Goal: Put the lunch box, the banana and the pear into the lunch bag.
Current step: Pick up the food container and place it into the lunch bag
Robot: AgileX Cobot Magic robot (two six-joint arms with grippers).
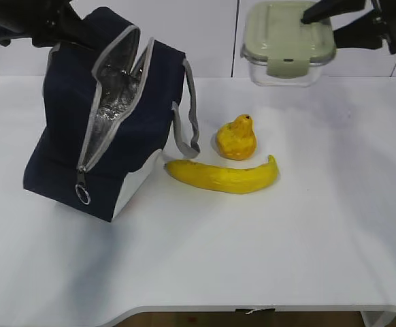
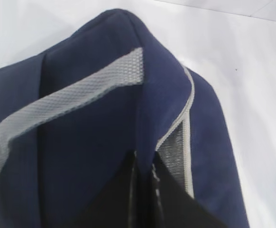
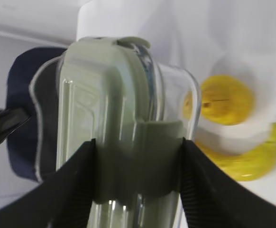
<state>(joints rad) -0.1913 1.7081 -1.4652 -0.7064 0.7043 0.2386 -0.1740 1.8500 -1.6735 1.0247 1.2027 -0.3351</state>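
The navy lunch bag (image 1: pixel 116 129) stands at the left, unzipped, its silver lining showing. My left gripper (image 1: pixel 75 34) is shut on the bag's top fabric edge, and the left wrist view shows its fingers (image 2: pixel 124 190) pinching the navy fabric (image 2: pixel 90 142). My right gripper (image 1: pixel 328 26) is shut on the lunch box (image 1: pixel 288 41) with the sage-green lid and holds it in the air at the upper right. In the right wrist view the gripper (image 3: pixel 138 156) clamps the box (image 3: pixel 109 95) at its side clip. The pear (image 1: pixel 237 138) and banana (image 1: pixel 222 176) lie on the table right of the bag.
The white table (image 1: pixel 307 238) ends at a front edge at the bottom. A white wall stands behind. In the right wrist view the pear (image 3: pixel 225 99) and banana (image 3: pixel 252 161) lie right of the held box and the bag left of it.
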